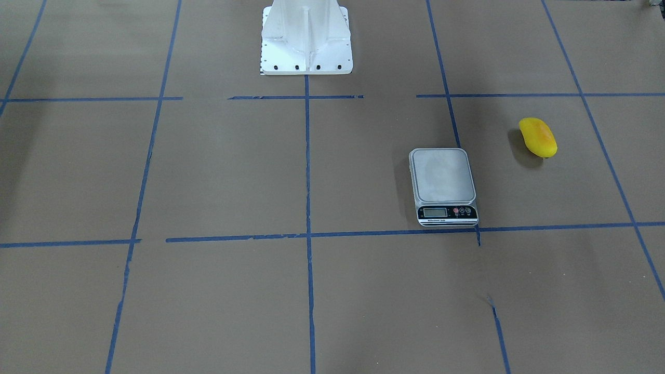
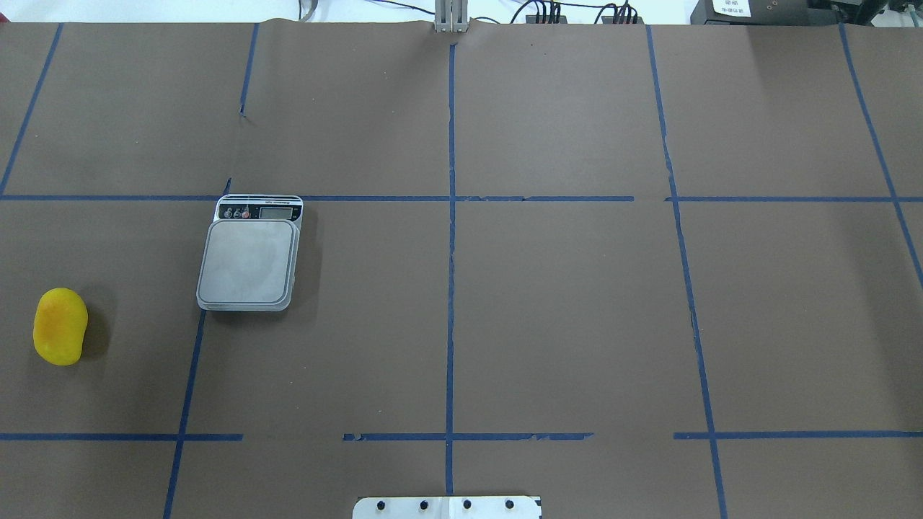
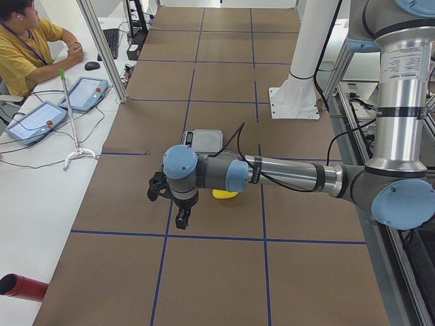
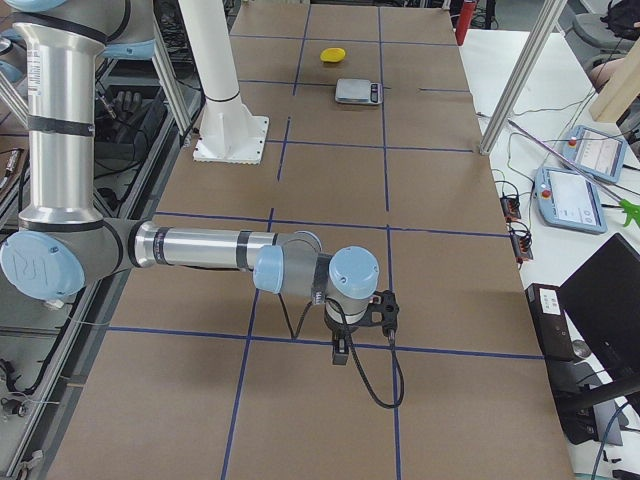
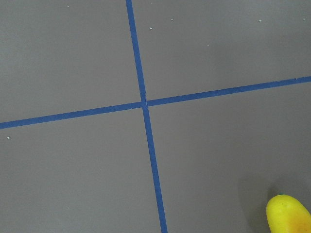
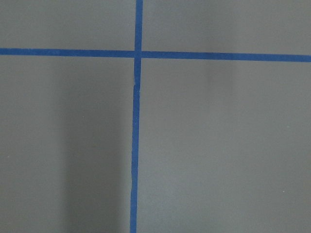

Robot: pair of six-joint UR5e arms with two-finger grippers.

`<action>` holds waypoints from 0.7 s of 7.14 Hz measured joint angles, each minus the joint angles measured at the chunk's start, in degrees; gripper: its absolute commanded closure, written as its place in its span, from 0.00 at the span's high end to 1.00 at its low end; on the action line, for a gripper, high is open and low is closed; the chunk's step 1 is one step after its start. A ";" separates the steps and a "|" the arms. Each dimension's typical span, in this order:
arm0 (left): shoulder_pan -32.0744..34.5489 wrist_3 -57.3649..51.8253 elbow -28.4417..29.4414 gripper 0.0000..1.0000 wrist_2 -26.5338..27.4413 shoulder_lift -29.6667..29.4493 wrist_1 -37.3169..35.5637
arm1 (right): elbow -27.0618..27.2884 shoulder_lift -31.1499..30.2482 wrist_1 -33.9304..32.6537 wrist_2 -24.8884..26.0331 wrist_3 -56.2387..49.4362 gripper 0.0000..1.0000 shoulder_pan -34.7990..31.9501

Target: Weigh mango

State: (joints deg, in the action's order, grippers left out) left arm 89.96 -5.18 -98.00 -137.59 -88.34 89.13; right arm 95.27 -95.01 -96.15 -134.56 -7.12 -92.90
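The brown desk [image 2: 562, 324] is gridded with blue tape. The mango [image 2: 60, 326] lies on it, apart from the scale [image 2: 249, 263] — on the robot's left. The left hand [image 3: 181, 221] and right hand [image 4: 341, 355] hover — apart or together, I cannot tell.

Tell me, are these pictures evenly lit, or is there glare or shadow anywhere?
Front-facing view: sharp; the mango throws a dark shadow toward picture-left, and the scale platform shows a blotchy pale sheen. Overhead view: the strip beyond the table is washed out white. Right wrist view: a soft dark band runs down the left side.
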 measured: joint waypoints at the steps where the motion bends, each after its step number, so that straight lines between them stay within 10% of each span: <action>1: 0.11 0.01 -0.05 1.00 0.08 0.00 -0.01 | 0.00 0.00 0.00 0.00 0.00 1.00 0.00; 5: 0.26 0.53 -0.50 1.00 -0.06 -0.06 0.07 | 0.00 0.00 0.00 0.00 0.00 1.00 0.00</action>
State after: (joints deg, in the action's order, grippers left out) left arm 90.22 -4.65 -98.49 -137.65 -88.40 89.20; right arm 95.27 -95.01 -96.15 -134.56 -7.12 -92.90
